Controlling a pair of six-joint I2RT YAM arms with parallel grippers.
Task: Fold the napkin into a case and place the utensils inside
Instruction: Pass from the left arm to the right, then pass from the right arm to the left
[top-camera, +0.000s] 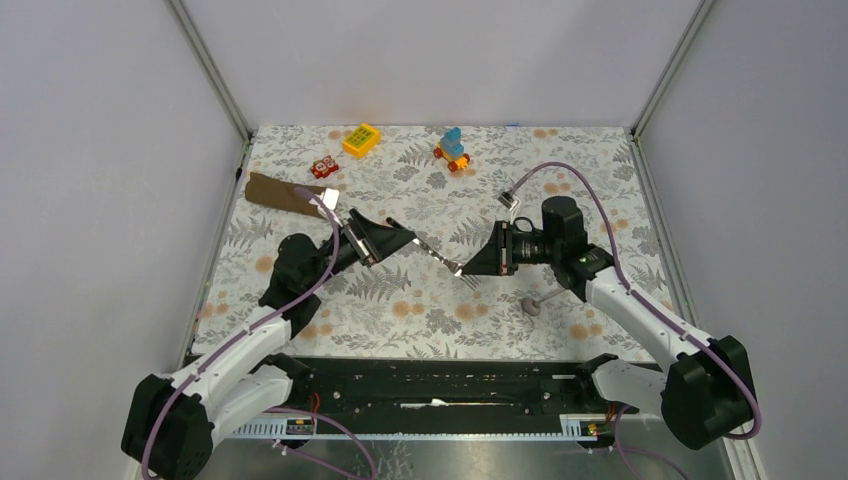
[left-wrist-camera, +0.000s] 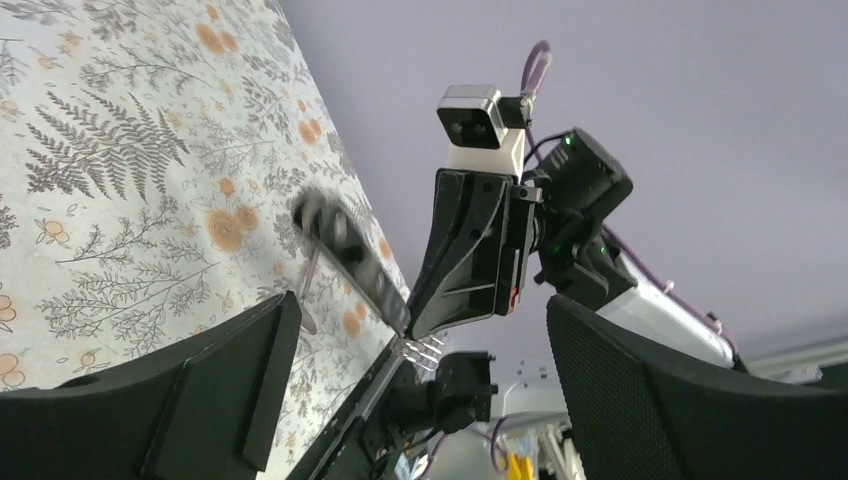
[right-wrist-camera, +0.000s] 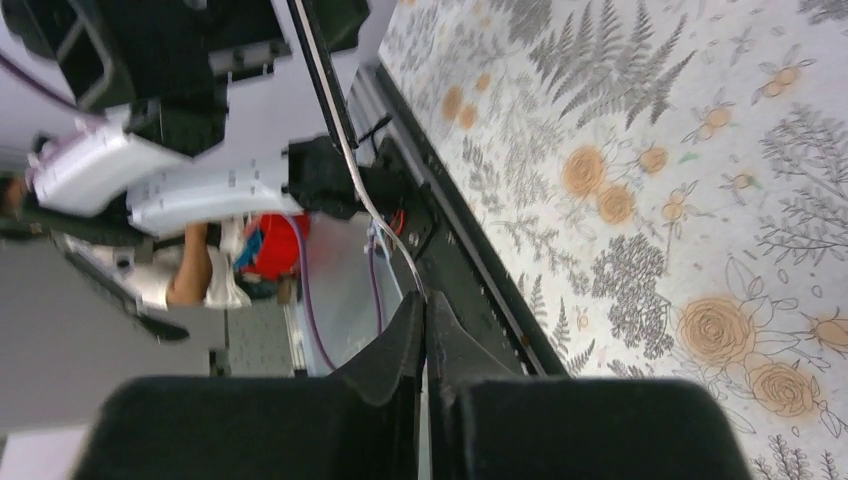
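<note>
Right gripper jaws clenched on the tine end of the fork, holding it in the air above mid-worktop. Its dark handle points between the left gripper jaws, which are spread wide and off it. Spoon lies on the floral cloth by the right arm. Folded brown napkin case sits at the far-left edge, well apart from both utensils
</note>
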